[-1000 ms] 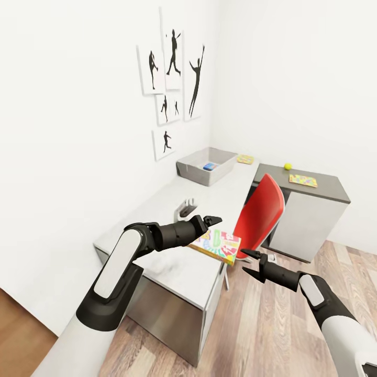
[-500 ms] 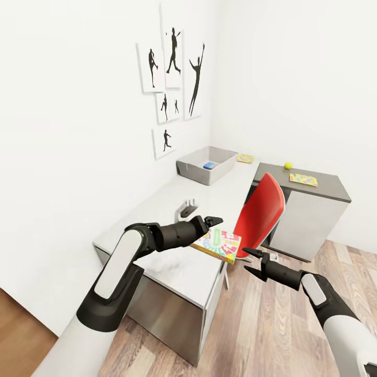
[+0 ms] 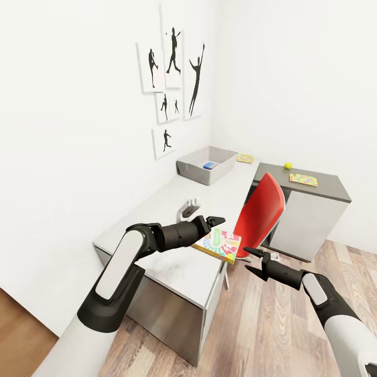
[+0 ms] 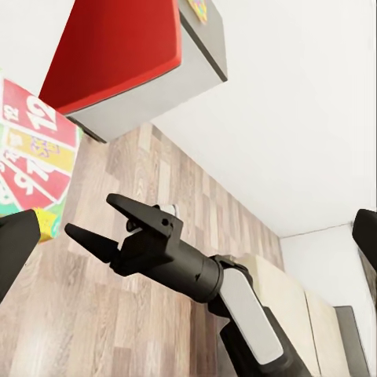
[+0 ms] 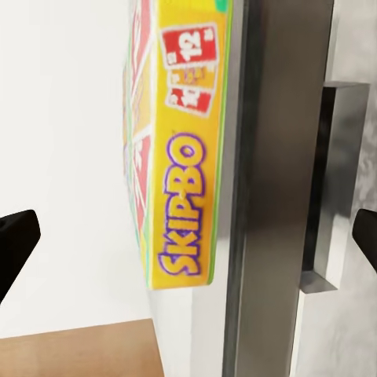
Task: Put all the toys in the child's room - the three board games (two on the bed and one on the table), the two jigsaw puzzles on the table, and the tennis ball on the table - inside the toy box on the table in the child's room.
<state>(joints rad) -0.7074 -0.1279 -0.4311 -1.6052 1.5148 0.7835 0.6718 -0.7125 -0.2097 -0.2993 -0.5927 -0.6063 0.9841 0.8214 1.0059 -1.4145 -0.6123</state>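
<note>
- The left gripper (image 3: 215, 219) is held over the table (image 3: 209, 196), jaws spread, nothing pinched.
- The SKIP-BO box (image 3: 217, 244) is seen lying flat on the table edge, just below and beyond the left gripper's tips.
- The right gripper (image 3: 250, 260) is held wide open, just beside that box, off the table edge, over the floor (image 3: 272, 324).
- The toy box (image 3: 207, 165) is parked well beyond both grippers, with a blue game (image 3: 210, 166) inside.
</note>
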